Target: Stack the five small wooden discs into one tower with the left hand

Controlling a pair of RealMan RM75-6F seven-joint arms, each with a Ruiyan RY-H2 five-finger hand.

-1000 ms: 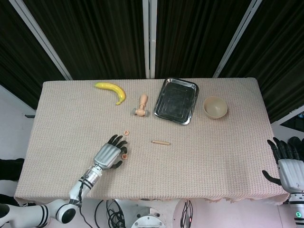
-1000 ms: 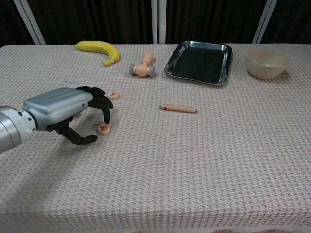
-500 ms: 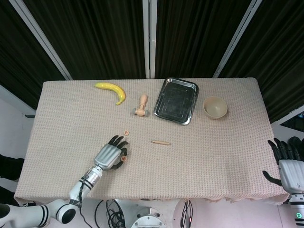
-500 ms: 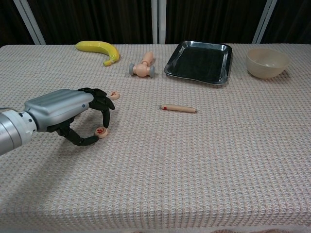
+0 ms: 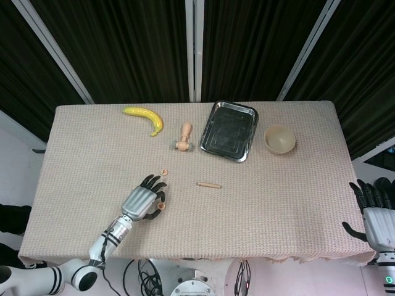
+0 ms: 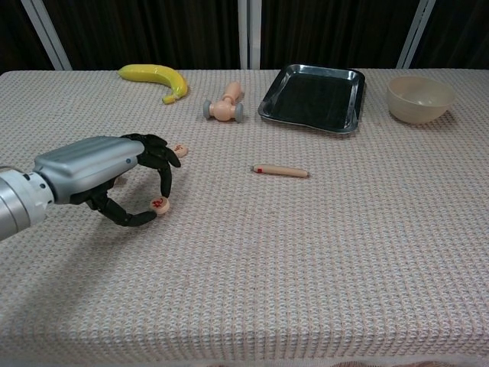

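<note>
My left hand (image 6: pixel 107 174) (image 5: pixel 143 198) hovers over the near left of the table and pinches a small wooden disc (image 6: pixel 160 205) (image 5: pixel 161 205) with a red mark between thumb and a finger, lifted slightly off the cloth. A second disc (image 6: pixel 181 151) (image 5: pixel 164 172) lies flat just beyond the hand's fingertips. Other discs show only in part, behind the hand. My right hand (image 5: pixel 375 206) hangs off the table's right edge with its fingers apart, holding nothing.
A wooden stick (image 6: pixel 281 170) lies mid-table. Further back are a banana (image 6: pixel 155 77), a small wooden hammer-like toy (image 6: pixel 225 105), a steel tray (image 6: pixel 313 98) and a beige bowl (image 6: pixel 419 99). The tablecloth (image 6: pixel 306 252) covers the whole table.
The left hand closed its thumb and a finger on the red-marked disc and raised it slightly off the cloth. The right hand stayed put.
</note>
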